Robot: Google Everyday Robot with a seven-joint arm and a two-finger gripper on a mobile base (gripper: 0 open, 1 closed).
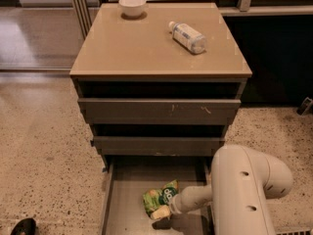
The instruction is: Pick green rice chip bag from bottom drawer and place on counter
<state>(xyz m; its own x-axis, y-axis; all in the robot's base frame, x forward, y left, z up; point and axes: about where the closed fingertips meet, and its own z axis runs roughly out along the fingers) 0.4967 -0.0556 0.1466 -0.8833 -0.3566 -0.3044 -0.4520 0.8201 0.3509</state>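
On speckled stone floor (44, 170), nearest, bottom drawer (128, 199) pulled open. Inside, gripper (163, 213) down at the green rice chip bag (159, 199), seemingly touching its near lower edge; clamped or not, cannot tell. Lies crumpled low in the drawer, not lifted. Judged early: grasp, lift and carry all left. Above, two upper drawers (156, 110). Farther up, counter (137, 48), with plastic bottle (188, 36) and white bowl (132, 5) at the back.
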